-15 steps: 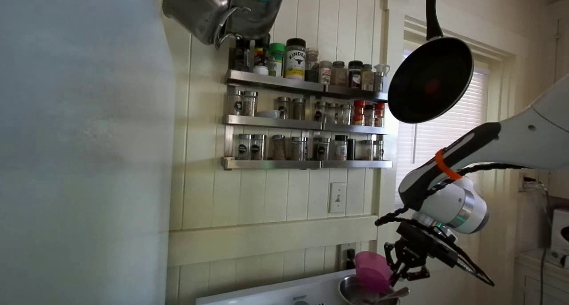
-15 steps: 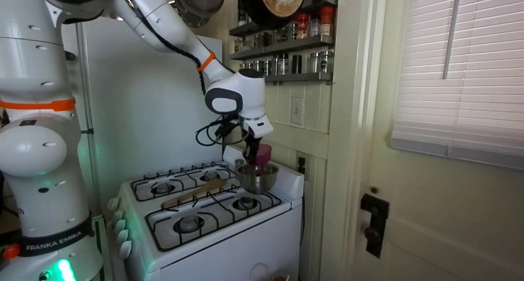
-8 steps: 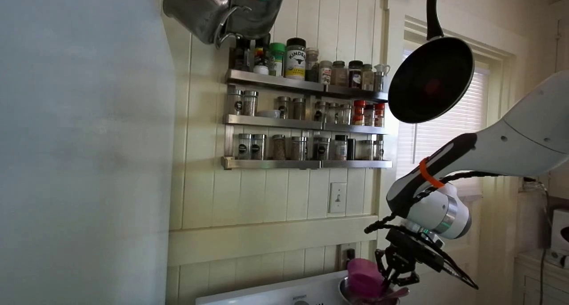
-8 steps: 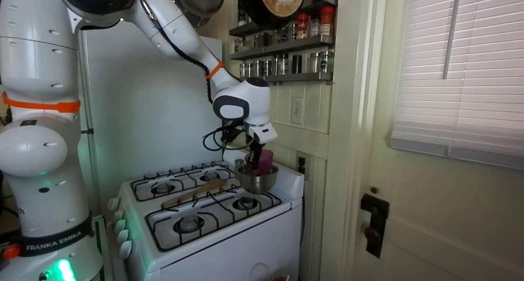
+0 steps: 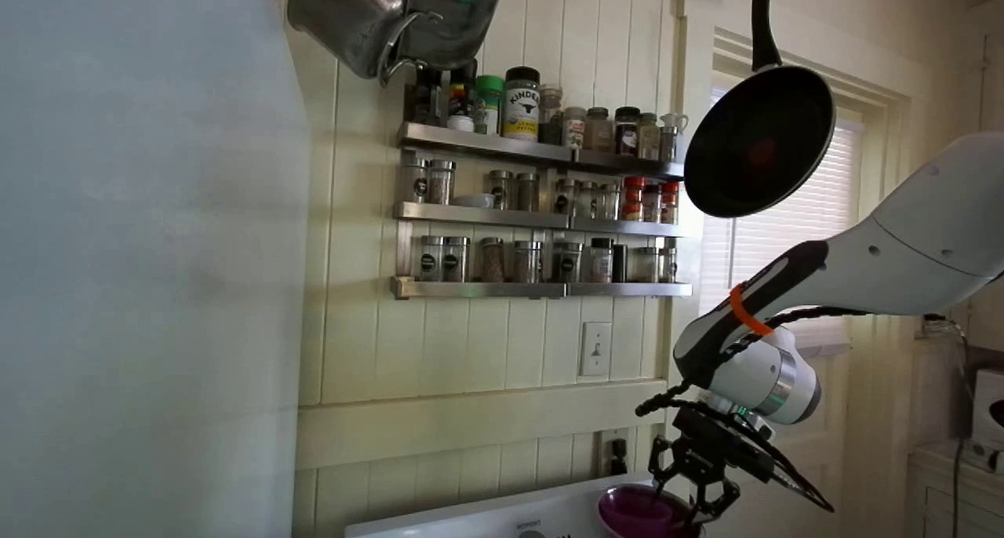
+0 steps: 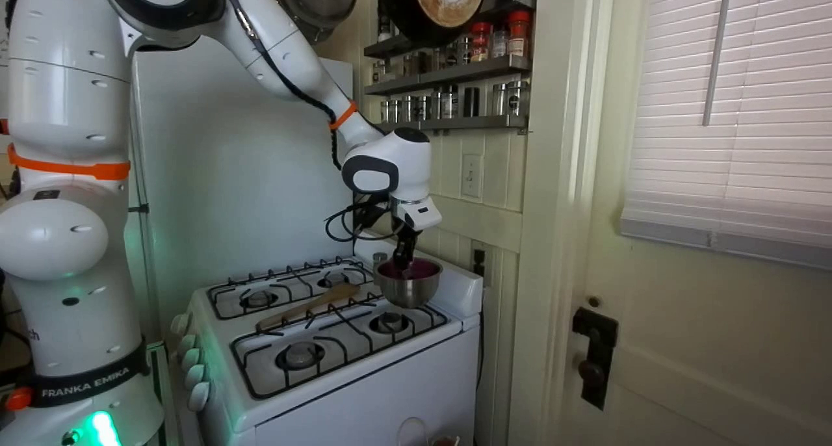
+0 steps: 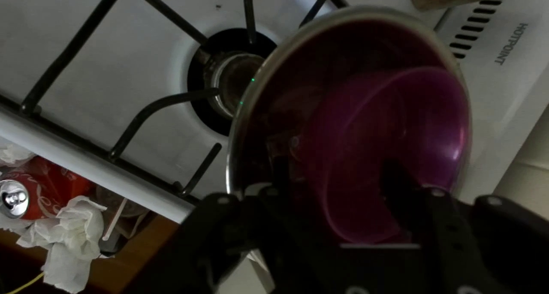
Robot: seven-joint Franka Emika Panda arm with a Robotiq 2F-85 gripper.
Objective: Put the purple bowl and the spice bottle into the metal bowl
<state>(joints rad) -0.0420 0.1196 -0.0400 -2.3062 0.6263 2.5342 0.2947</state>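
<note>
Across the wrist view from the left, a burner (image 7: pixel 236 82) comes first, then the pale rim of the metal bowl (image 7: pixel 373 12). Inside that rim the gripper (image 7: pixel 334 161) has its dark fingers (image 7: pixel 396 182) spread well apart. The one on the left stands outside the purple bowl (image 7: pixel 377 131), over the dim inside of the metal bowl; the one on the right hangs over the purple bowl's hollow, so its wall lies between them. Whether either touches it cannot be told. The purple bowl sits tilted within the metal bowl, toward its right side, magenta and glossy, with a bright glint on the right wall. In an exterior view the metal bowl stands at the back of the white stove (image 6: pixel 364 394), purple showing below its rim.
</note>
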